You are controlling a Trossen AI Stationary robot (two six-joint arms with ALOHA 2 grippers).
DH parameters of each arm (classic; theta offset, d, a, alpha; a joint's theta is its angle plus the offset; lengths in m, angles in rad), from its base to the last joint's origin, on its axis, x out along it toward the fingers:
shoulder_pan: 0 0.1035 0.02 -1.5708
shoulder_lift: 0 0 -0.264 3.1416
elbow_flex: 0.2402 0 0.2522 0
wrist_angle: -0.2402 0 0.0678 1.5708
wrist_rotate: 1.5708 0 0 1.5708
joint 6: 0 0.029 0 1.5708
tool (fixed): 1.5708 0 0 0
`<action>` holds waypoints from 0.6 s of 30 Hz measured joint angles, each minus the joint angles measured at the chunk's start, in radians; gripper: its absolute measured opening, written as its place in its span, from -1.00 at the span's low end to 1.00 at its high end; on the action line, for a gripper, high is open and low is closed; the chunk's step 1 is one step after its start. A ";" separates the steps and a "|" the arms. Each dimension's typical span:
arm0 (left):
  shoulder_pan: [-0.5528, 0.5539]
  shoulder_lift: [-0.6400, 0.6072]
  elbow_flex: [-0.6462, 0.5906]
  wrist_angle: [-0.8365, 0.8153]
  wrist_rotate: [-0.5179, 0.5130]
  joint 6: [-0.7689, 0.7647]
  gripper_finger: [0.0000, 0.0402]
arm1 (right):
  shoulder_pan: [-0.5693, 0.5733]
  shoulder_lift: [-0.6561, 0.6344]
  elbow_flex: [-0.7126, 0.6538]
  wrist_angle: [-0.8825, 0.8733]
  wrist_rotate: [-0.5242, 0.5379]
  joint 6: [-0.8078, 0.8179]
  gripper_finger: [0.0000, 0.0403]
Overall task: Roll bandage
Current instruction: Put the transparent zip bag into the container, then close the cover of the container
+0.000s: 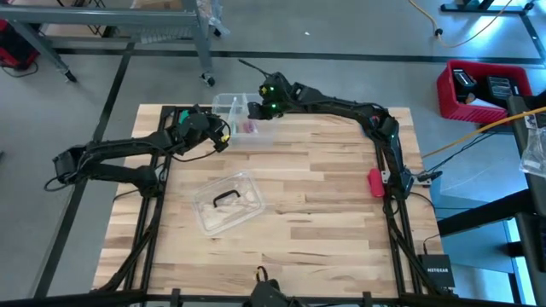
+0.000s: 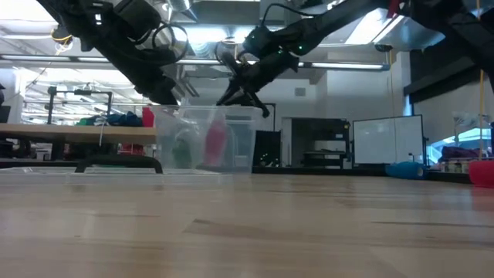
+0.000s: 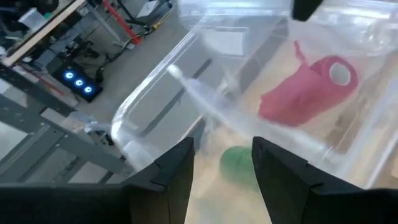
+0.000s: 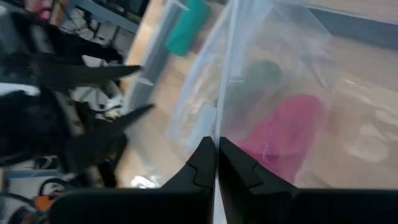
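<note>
A clear plastic box (image 1: 230, 101) stands at the table's far edge. In it lie the pink bandage (image 3: 308, 90), rolled up with a loose tail, and a green roll (image 3: 236, 163). The bandage also shows through the wall in the low view (image 2: 216, 143) and the right wrist view (image 4: 283, 134). My left gripper (image 3: 222, 163) is open at the box's left side, near a corner of the rim (image 3: 124, 127). My right gripper (image 4: 217, 152) reaches over the box from the right, shut on the top of a wall. My left gripper's fingers (image 3: 171, 174) stand apart at the box's wall; I cannot tell whether they touch it. My right gripper pinches the thin top edge of a box wall (image 4: 219, 118) between its two fingers, slanting down from the table's right. The edge runs straight into the seam between the fingertips. The box's bottom rests on the table.
The box's clear lid (image 1: 229, 203) with a dark handle lies on the table's middle left. A small red object (image 1: 375, 182) sits by the right arm, near the right edge. A red crate (image 1: 482, 89) stands off the table at the far right.
</note>
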 joint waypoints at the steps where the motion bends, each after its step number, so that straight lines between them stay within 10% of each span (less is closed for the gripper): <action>1: 0.000 0.000 0.000 0.000 0.007 -0.001 -0.23 | 0.004 0.000 0.000 0.016 0.000 0.014 -0.94; 9: 0.000 0.000 0.000 0.000 0.010 0.002 -0.23 | 0.042 0.000 0.000 0.060 0.031 0.027 -0.88; 18: 0.000 0.000 0.001 0.004 0.010 0.006 -0.23 | 0.045 0.000 0.000 0.162 0.002 0.070 -0.31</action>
